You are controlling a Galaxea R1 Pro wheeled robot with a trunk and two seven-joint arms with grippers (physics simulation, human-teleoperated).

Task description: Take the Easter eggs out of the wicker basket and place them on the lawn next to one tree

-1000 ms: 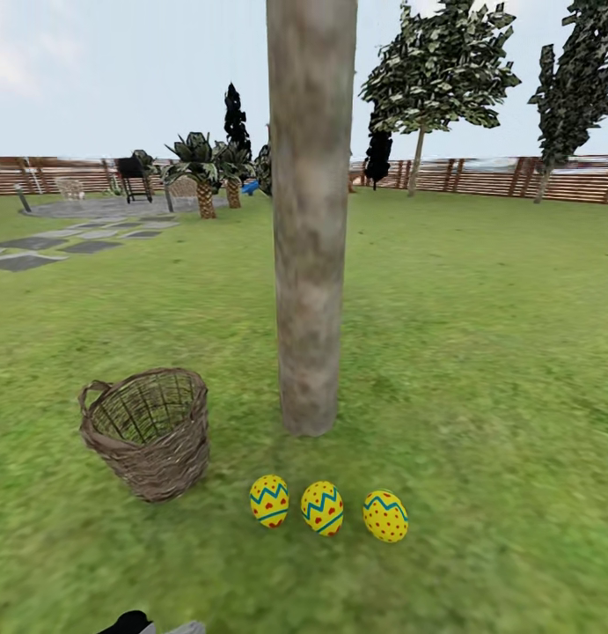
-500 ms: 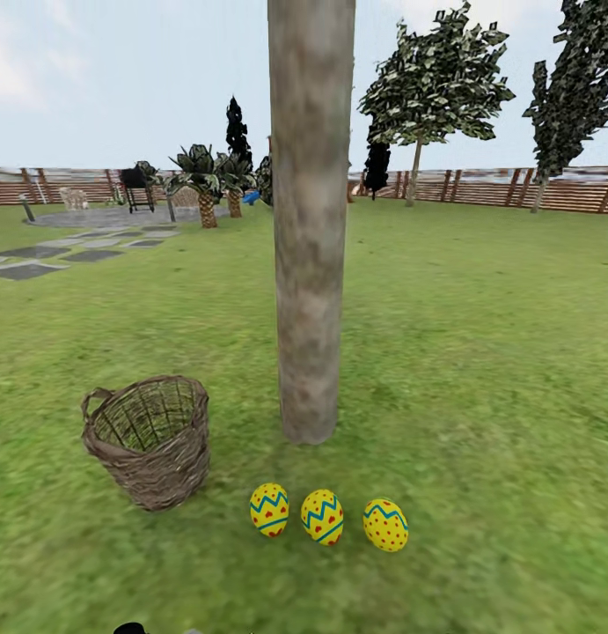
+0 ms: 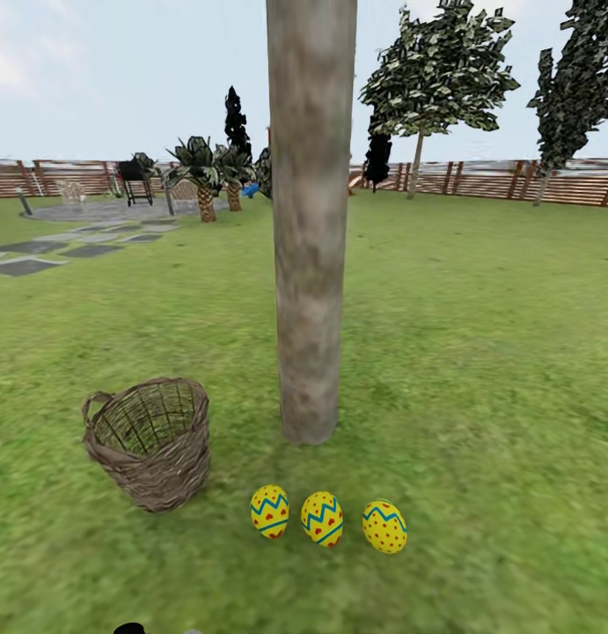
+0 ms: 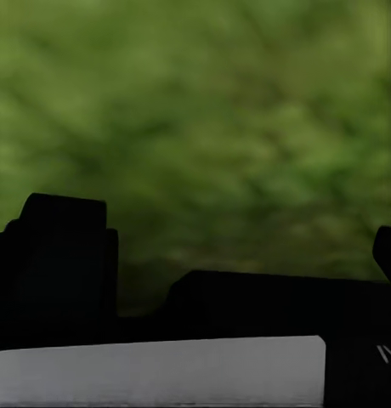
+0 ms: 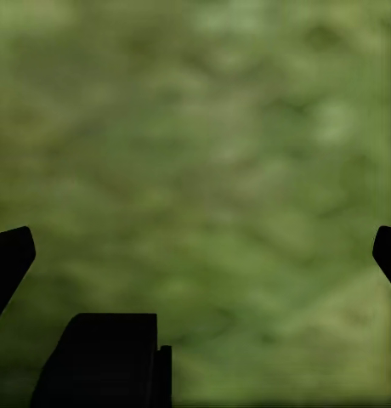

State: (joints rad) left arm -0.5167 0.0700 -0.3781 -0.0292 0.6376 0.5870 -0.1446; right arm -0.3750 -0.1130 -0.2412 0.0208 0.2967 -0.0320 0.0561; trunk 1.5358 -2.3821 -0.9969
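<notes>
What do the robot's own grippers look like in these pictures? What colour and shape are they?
The left gripper is black and blocky, with a pale grey slab below it and a small white marking. The right gripper has black fingertips at the picture's sides and a black block between them.

Around me a brown slat fence (image 3: 479,179) rings the yard under a pale, hazy sky (image 3: 119,79), with grey stepping stones (image 3: 40,257) leading to a paved patio (image 3: 101,209), short palms (image 3: 201,167), and leafy trees (image 3: 440,70) beyond.
</notes>
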